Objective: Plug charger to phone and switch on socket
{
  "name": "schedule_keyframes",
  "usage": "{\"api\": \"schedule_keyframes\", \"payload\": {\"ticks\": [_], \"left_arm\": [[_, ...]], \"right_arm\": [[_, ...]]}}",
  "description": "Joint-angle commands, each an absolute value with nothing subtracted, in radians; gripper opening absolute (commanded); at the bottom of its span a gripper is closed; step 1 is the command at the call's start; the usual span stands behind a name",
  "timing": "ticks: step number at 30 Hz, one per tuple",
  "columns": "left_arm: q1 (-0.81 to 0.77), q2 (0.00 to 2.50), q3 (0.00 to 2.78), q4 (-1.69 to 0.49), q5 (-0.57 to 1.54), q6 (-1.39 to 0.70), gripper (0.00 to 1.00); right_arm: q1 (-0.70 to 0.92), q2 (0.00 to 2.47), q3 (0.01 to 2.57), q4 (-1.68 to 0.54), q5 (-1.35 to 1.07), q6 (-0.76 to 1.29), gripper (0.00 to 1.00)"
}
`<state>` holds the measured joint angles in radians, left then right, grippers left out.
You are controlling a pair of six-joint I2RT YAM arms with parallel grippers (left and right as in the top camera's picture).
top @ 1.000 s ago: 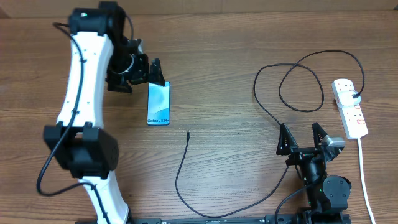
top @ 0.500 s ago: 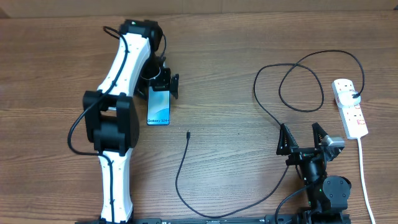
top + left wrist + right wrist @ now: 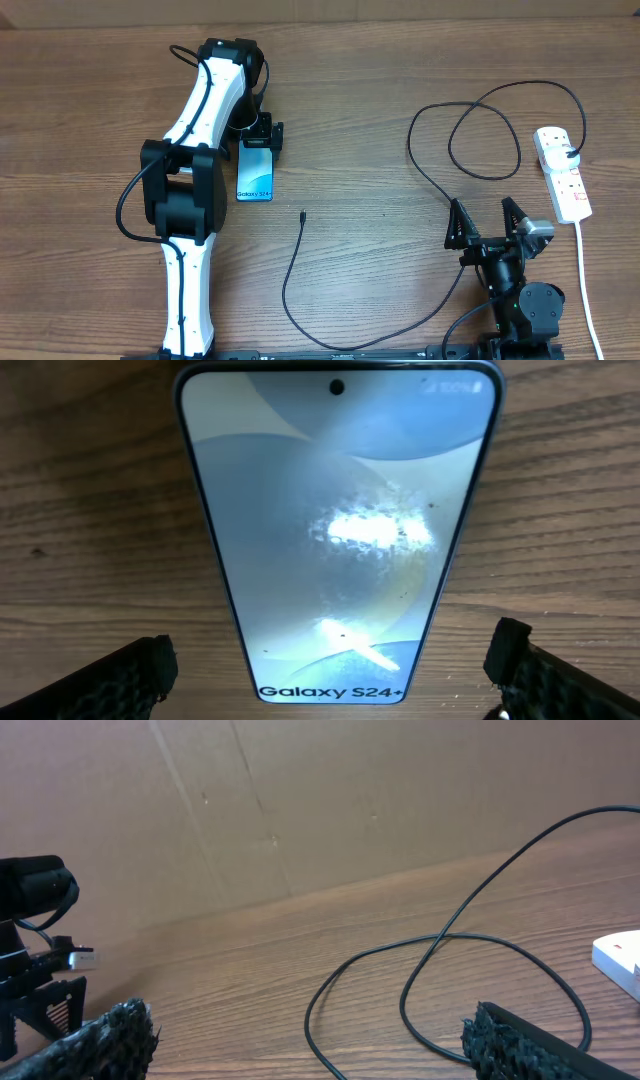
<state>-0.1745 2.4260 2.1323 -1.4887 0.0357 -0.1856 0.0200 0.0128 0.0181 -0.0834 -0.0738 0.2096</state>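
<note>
— Left fingers [image 3: 120, 680]?
— Spread wide, gripping nothing. One sits to each side of the phone [image 3: 340, 530], set wider than it. Bare wood shows between each finger and the phone's edge.

— The phone itself?
— Flat on the surface [image 3: 380, 80], left of centre, pale blue screen up. The "Galaxy S24+" lettering is at the end toward the near edge. The left arm [image 3: 205, 110] arches over from the near left.

— Right fingers [image 3: 457, 225]?
— Also open in a broad V, empty. Raised at the right, well apart from the phone.

— Charger [image 3: 290, 290]?
— Thin black cable. Its connector tip [image 3: 302, 215] lies loose on the wood, near the phone's lettered corner but not touching it. From there the cable curves toward the near edge and swings right. It then climbs in loops to a white plug on the socket [image 3: 563, 175].

— And the socket?
— White strip at the far right, lying lengthwise, small red switches on it. Switch position too small to read. A white cord [image 3: 585, 290] trails from it toward the near edge.
</note>
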Motion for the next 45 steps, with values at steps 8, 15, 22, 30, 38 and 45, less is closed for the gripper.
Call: {"api": "schedule_keyframes", "payload": {"ticks": [8, 15, 22, 30, 38, 45], "left_arm": [[-0.171, 2.433, 2.128, -1.502, 0.019, -0.218, 0.83], [-0.171, 2.433, 2.127, -1.503, 0.018, -0.233, 0.14], [-0.172, 2.433, 2.123, -1.533, 0.018, -0.270, 0.04], [-0.172, 2.433, 2.045, -1.511, 0.023, -0.270, 0.04], [-0.172, 2.433, 1.979, -1.458, 0.074, -0.270, 0.12], [-0.171, 2.433, 1.977, -1.439, 0.195, -0.265, 0.07]], "right_arm": [[0.017, 0.002, 0.008, -0.080, -0.069, 0.216, 1.00], [0.017, 0.002, 0.008, -0.080, -0.069, 0.216, 1.00], [0.017, 0.002, 0.008, -0.080, -0.069, 0.216, 1.00], [0.017, 0.002, 0.008, -0.080, -0.069, 0.216, 1.00], [0.017, 0.002, 0.008, -0.080, -0.069, 0.216, 1.00], [0.017, 0.002, 0.008, -0.080, -0.069, 0.216, 1.00]]}}
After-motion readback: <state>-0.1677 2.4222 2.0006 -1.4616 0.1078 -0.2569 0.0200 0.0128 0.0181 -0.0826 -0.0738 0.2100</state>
